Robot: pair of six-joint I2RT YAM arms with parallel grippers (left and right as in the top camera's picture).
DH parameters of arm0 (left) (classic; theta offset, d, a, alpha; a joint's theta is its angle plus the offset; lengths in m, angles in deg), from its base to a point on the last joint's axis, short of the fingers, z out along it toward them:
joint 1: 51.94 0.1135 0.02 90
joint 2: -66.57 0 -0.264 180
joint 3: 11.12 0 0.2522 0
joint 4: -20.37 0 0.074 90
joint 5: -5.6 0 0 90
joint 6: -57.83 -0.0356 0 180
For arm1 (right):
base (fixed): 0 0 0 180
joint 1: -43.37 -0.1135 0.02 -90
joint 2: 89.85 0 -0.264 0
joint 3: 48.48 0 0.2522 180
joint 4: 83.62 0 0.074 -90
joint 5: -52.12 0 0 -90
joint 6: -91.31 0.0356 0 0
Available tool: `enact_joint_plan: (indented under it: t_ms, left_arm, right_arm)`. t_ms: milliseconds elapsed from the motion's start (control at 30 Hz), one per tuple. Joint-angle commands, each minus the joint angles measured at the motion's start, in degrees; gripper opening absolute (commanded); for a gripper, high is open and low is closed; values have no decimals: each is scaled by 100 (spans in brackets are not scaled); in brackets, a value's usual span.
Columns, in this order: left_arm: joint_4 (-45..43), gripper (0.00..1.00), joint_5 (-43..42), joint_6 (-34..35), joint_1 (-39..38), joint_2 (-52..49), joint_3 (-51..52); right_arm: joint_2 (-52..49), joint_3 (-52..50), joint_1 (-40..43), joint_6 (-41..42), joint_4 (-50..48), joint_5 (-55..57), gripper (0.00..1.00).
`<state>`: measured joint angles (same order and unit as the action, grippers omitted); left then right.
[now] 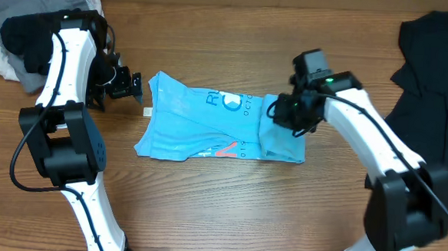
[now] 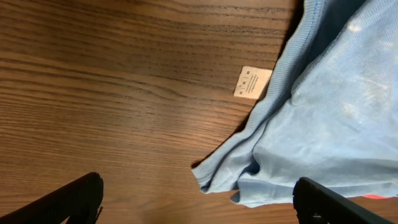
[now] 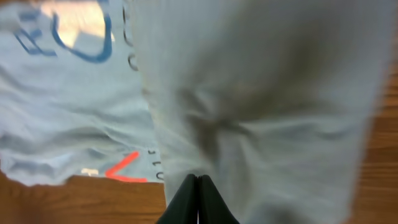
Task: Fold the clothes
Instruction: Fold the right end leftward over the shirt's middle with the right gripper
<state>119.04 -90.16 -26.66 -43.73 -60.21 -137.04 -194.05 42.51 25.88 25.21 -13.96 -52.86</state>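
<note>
T-shirt half folded: my right gripper is shut, empty, above its turned-over flap, my left gripper gapes wide beside the opposite edge. Next, probably, grasp that flap.

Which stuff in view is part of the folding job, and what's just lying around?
Job:
- sky-blue T-shirt, mid-table, partly folded
- black garment, right edge
- heap of mixed clothes, far left corner

Lying about:
- small white tag beside the T-shirt's edge; can't tell if it's attached
</note>
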Motion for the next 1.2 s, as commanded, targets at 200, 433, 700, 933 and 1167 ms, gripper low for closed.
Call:
enact_joint_plan:
  t_ms: [200, 433, 700, 933, 1167]
  left_arm:
    - [17, 100, -28, -127, -50, 20, -87]
    - [11, 100, -28, -129, -52, 20, -87]
    - [-9, 100, -26, -129, -52, 20, -87]
    - [-33, 100, -26, -127, -52, 20, -87]
    - [-37, 100, -26, -127, -52, 20, -87]
  right_arm:
    - [-614, -358, -260, 55, -380, -772, 8]
    - [-809, -358, -260, 127, -627, -741, 4]
    - [-173, 459, -98, -144, -223, -798, 5]
    - [-223, 640, 151, -450, -614, -1471, 14]
    - [-804, 634, 184, -470, -743, -1567, 14]
